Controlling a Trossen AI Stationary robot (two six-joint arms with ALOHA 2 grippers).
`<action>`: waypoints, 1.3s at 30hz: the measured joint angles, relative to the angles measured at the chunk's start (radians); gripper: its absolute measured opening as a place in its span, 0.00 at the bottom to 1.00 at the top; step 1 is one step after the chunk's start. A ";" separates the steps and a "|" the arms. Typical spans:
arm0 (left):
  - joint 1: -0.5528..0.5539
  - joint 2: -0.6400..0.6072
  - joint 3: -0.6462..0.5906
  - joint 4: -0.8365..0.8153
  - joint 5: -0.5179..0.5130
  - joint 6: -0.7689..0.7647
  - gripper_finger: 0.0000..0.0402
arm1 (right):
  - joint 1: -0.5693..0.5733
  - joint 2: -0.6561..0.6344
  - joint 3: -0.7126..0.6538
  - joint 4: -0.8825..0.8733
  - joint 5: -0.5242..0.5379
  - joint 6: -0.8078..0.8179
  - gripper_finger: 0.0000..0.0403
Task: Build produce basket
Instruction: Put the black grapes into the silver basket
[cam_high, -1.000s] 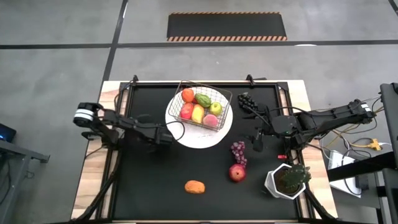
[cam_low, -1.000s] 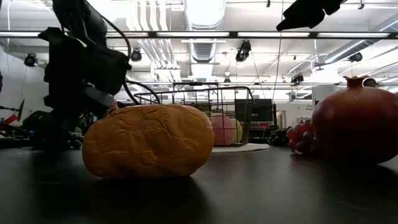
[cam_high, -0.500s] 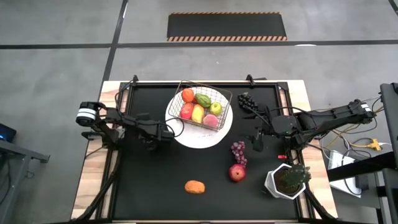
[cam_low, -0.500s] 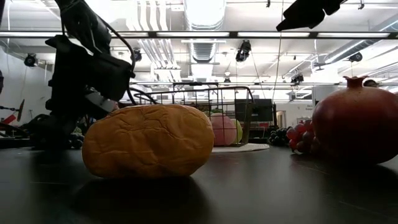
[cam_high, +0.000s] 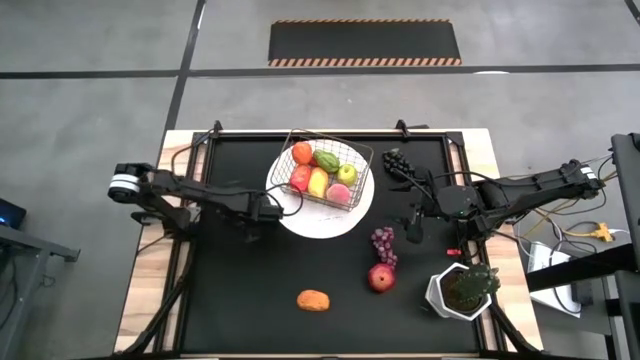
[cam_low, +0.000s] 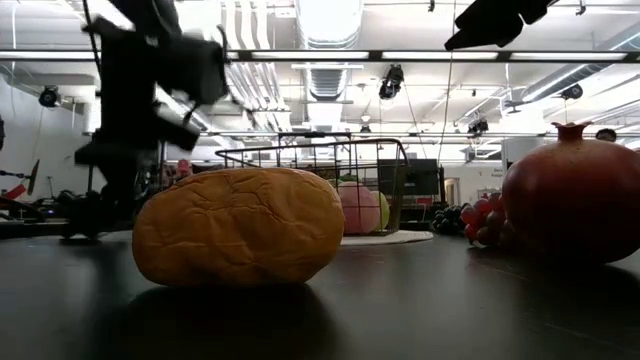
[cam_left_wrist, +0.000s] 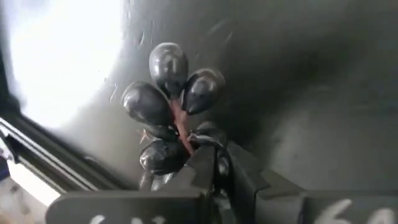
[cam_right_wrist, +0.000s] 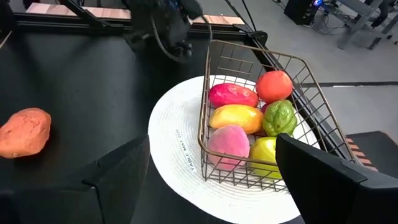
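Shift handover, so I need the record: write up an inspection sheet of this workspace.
Surface: black mat on wooden table.
Job's things: wire basket holding produce, on white plate; purple grapes, pomegranate, orange potato, dark grapes outside.
Clutter: potted plant.
Claws: left claw shut on dark grape bunch beside the plate; right claw open, empty.
Cables: wire loop at left wrist.
Surroundings: striped floor mat.
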 joint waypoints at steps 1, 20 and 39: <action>-0.010 -0.016 0.018 -0.013 0.003 -0.003 0.01 | 0.000 0.000 0.000 0.000 0.000 0.002 0.82; -0.198 -0.320 0.260 0.599 0.020 0.290 0.00 | 0.000 0.001 -0.021 0.001 0.000 0.005 0.82; 0.158 -0.110 0.422 0.614 -0.017 0.540 0.00 | 0.000 0.002 -0.023 0.005 0.001 0.009 0.82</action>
